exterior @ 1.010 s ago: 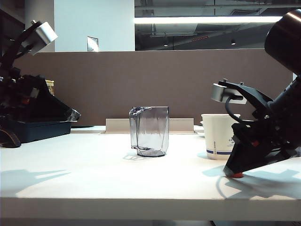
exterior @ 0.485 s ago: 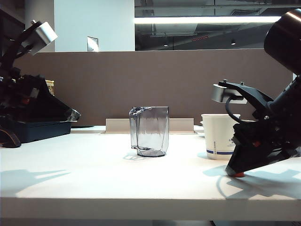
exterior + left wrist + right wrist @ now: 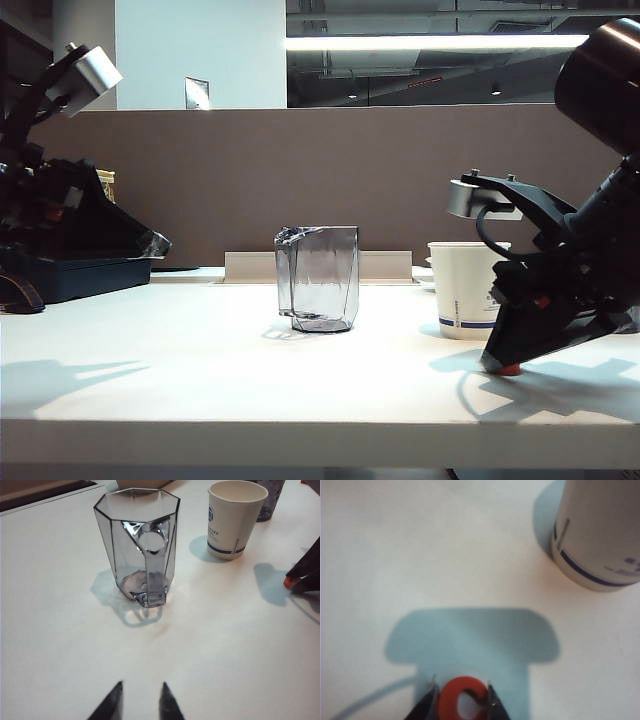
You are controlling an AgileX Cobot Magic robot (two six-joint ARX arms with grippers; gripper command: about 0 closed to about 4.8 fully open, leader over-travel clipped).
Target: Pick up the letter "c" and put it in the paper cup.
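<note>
My right gripper (image 3: pixel 461 700) clamped the letter "c" (image 3: pixel 462 699) on the table (image 3: pixel 200 370), beside the paper cup (image 3: pixel 466 288). Left gripper (image 3: pixel 140 700) hung nearly closed (nothing held).

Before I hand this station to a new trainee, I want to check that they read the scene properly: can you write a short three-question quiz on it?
1. True or false: the letter "c" already lies in the paper cup.
2. Which gripper has its fingertips on either side of the letter? A) left gripper B) right gripper
3. Fill in: the clear faceted cup stands on the ___.

Key
1. False: it lies on the table, near the cup.
2. B; the left gripper hangs nearly closed, away from the letter.
3. Table.
</note>
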